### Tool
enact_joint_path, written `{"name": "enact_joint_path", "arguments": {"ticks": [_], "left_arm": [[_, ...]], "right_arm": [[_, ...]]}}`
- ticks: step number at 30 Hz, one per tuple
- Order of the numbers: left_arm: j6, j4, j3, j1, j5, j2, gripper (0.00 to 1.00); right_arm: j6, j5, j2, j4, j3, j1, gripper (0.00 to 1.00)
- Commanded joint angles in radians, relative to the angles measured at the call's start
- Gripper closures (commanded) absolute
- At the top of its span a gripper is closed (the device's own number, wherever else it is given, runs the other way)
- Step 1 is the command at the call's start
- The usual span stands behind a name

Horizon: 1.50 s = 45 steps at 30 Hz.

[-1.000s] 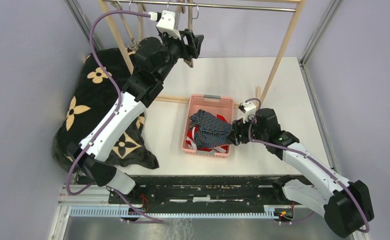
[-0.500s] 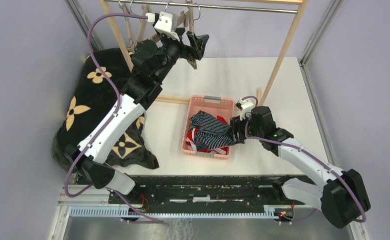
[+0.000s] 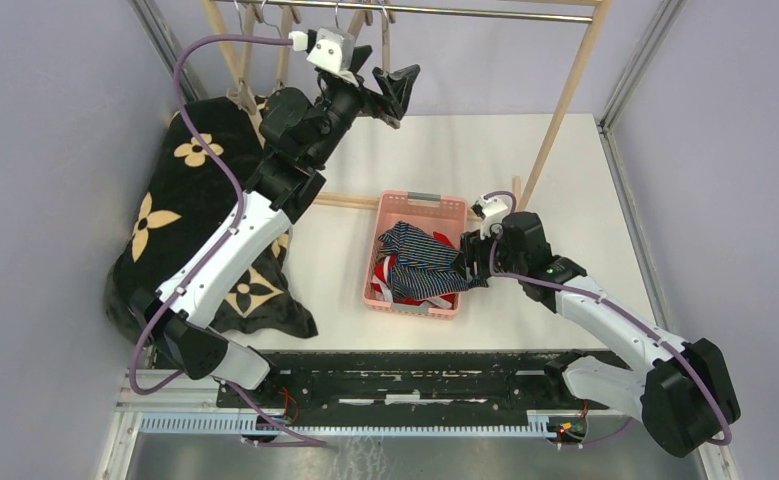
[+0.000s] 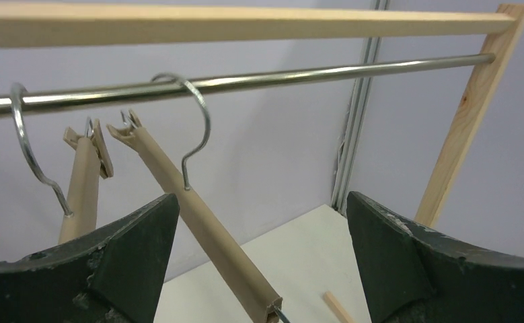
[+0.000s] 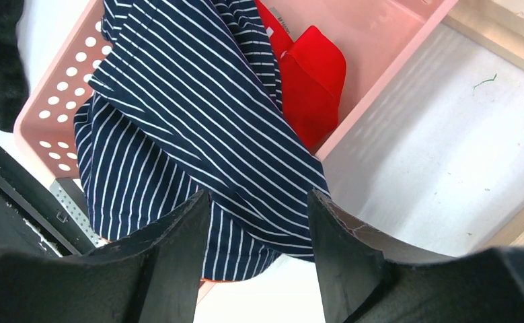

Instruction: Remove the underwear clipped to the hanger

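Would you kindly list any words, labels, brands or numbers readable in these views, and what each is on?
No text can be read.
The white label on the red briefs: print too small and blurred to read.
The black blanket: tan flower shapes only, no letters.

No writing can be read in any view. The white waistband [image 5: 280, 27] of the red briefs [image 5: 313, 81] bears tiny dark marks, too small to make out.
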<state>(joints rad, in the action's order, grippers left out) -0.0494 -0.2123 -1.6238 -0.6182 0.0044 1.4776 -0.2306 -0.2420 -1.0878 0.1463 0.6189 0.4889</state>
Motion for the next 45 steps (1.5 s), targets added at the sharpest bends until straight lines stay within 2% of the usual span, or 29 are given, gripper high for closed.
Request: {"name": "enact_joint_path", "arguments": {"ticks": [1, 9, 21, 23, 26, 29, 30, 36, 38, 39, 40, 42, 44, 45], "left_arm": [[0.089, -0.16, -0.007, -0.002, 0.011, -0.047, 0.01], [0.088, -0.116, -0.119, -0.002, 0.024, -0.004, 0.01], [0.02, 0.001, -0.027, -0.002, 0.123, -0.172, 0.01], [0.0, 0.005, 0.01, -0.002, 0.135, -0.215, 0.01], [-0.016, 0.004, 0.037, -0.002, 0.157, -0.255, 0.01], [-0.022, 0.005, 0.053, -0.002, 0.179, -0.285, 0.01], [-0.022, 0.005, 0.056, -0.002, 0.181, -0.292, 0.01], [-0.008, 0.024, 0.058, -0.002, 0.184, -0.305, 0.01], [-0.003, 0.034, 0.054, -0.001, 0.186, -0.304, 0.01], [-0.002, 0.038, 0.053, -0.001, 0.19, -0.303, 0.01], [-0.002, 0.039, 0.054, -0.002, 0.194, -0.303, 0.01], [-0.003, 0.039, 0.058, -0.002, 0.2, -0.304, 0.01], [-0.004, 0.036, 0.06, -0.002, 0.205, -0.306, 0.01], [-0.003, 0.036, 0.061, -0.002, 0.205, -0.309, 0.01]], "right_arm": [[0.004, 0.003, 0.004, -0.054, 0.036, 0.003, 0.37], [0.011, 0.015, 0.022, -0.038, 0.03, 0.003, 0.37], [-0.017, -0.031, -0.084, -0.096, 0.043, 0.002, 0.39], [-0.021, -0.034, -0.111, -0.104, 0.049, 0.002, 0.44], [-0.014, -0.026, -0.129, -0.09, 0.06, 0.002, 0.58], [-0.007, -0.012, -0.126, -0.079, 0.069, 0.003, 0.83], [-0.004, -0.012, -0.121, -0.076, 0.071, 0.003, 0.89], [0.025, 0.036, -0.07, -0.046, 0.097, 0.003, 0.99], [0.03, 0.046, -0.06, -0.036, 0.109, 0.003, 0.97], [0.031, 0.049, -0.06, -0.028, 0.119, 0.003, 0.83], [0.031, 0.053, -0.065, -0.021, 0.127, 0.003, 0.63], [0.032, 0.058, -0.075, -0.017, 0.134, 0.002, 0.5], [0.036, 0.061, -0.08, -0.02, 0.136, 0.003, 0.47], [0.037, 0.063, -0.081, -0.023, 0.136, 0.003, 0.49]]}}
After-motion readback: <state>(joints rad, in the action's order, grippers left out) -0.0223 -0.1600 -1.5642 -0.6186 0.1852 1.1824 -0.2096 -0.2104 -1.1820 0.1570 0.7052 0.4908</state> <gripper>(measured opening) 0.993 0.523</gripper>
